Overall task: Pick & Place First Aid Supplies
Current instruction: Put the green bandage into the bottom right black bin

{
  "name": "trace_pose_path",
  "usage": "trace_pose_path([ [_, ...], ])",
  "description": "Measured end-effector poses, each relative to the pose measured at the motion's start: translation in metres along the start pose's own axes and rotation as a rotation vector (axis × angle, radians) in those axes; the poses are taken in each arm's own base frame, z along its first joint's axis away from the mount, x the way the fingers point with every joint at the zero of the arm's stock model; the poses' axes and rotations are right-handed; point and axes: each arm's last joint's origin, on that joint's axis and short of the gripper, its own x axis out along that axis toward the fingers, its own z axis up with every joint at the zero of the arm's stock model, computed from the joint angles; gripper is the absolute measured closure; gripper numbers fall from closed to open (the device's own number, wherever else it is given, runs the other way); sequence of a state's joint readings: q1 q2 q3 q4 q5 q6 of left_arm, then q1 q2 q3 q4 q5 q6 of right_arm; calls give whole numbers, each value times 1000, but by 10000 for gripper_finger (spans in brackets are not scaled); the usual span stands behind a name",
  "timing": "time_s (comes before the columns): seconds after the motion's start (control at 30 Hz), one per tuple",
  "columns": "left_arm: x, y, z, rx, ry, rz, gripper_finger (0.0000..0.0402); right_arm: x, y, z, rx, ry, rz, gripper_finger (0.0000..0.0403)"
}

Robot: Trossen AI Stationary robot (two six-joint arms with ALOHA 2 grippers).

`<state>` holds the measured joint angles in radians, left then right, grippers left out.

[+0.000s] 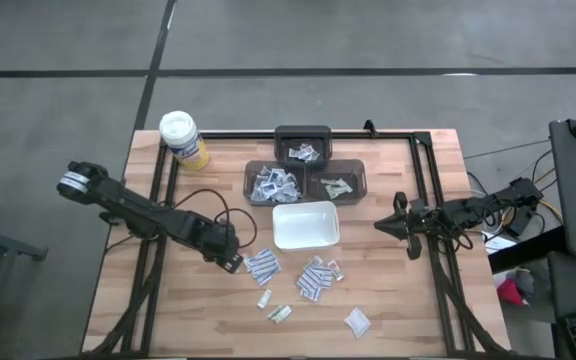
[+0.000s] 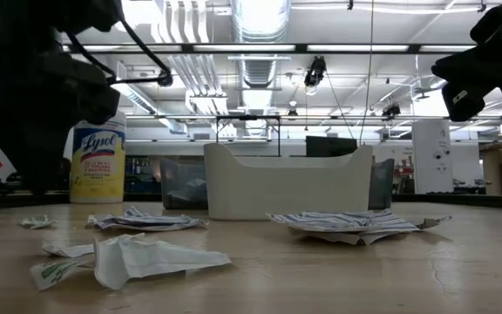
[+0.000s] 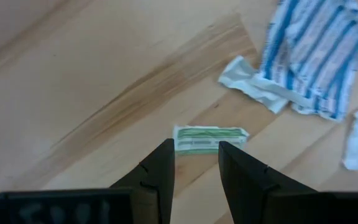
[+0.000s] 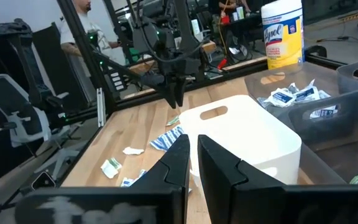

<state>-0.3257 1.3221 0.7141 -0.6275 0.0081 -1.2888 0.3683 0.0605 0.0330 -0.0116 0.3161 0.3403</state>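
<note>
**Left gripper poised over a green packet, right arm waiting**

While the right arm waits at the table's right edge, I have the left gripper (image 1: 236, 262) lowered near the table's middle front, just left of the loose packets. In the left wrist view its two dark fingers (image 3: 160, 171) stand parted with a clear gap between them, holding nothing, and a small green-printed packet (image 3: 211, 138) lies flat on the wooden table (image 1: 168, 310) just beyond the fingertips, not touched. Beyond it I see a crumpled white packet (image 3: 253, 84) and a blue-striped packet (image 3: 319, 56).

From above, the loose first aid packets (image 1: 313, 278) are scattered on the front half of the table, below the white rectangular tray (image 1: 305, 224): one striped cluster beside the left gripper, another right of it, and a few single ones nearer the front edge. Behind the white tray sit three dark bins; the left bin (image 1: 273, 183) holds a heap of white-and-blue packets, the right bin (image 1: 338, 184) a few greenish ones, and the rear bin (image 1: 303, 148) some more. A yellow Lysol wipes canister (image 1: 182, 139) stands at the back left corner.

The right gripper (image 1: 383, 226) hovers right of the white tray, its fingers (image 4: 180, 163) nearly together with only a thin slit between them, and I see nothing in them.
</note>
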Motion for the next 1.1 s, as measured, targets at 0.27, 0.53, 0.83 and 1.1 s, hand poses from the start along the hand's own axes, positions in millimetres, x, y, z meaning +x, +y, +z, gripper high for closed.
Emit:
trace_pose_path([
  [0.27,19,-1,0,-32,33,77,285,0,0,0,-4,0,0,371],
  [0.53,27,-2,0,-33,42,109,285,0,0,0,-4,0,0,371],
  [0.83,37,0,0,-28,54,155,285,0,0,0,-4,0,0,371],
  [1.1,38,1,0,-27,48,166,305,0,0,0,-4,0,0,371],
])
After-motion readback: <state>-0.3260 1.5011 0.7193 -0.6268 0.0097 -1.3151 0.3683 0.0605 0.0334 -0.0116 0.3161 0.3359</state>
